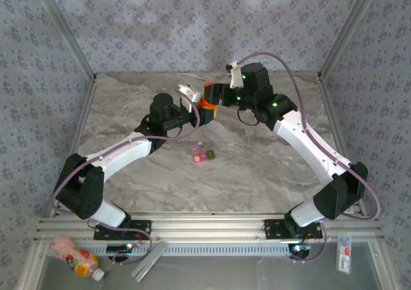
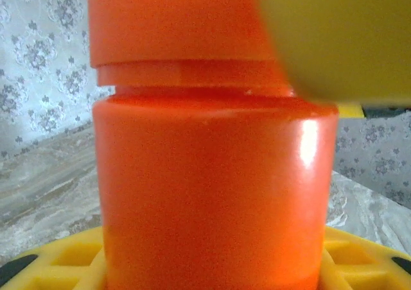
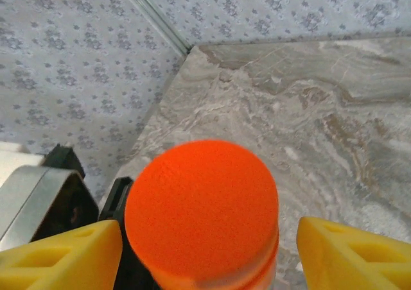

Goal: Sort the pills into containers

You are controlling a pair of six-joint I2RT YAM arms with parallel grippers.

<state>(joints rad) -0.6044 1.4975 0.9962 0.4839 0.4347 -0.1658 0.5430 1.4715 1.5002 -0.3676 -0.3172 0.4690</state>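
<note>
Left fingers (image 2: 58, 264) clasped orange pill bottle (image 2: 212, 194) beyond pill case (image 1: 202, 154); right fingers (image 3: 350, 255) spread open beside cap (image 3: 202, 206); cap on, sorting apparently unstarted.

Pill case (image 1: 202, 154) on table (image 1: 270, 174), bottle (image 1: 207, 102) behind it between left fingers (image 2: 64, 264), right fingers (image 3: 58, 258) either side of its cap (image 3: 202, 206).
</note>
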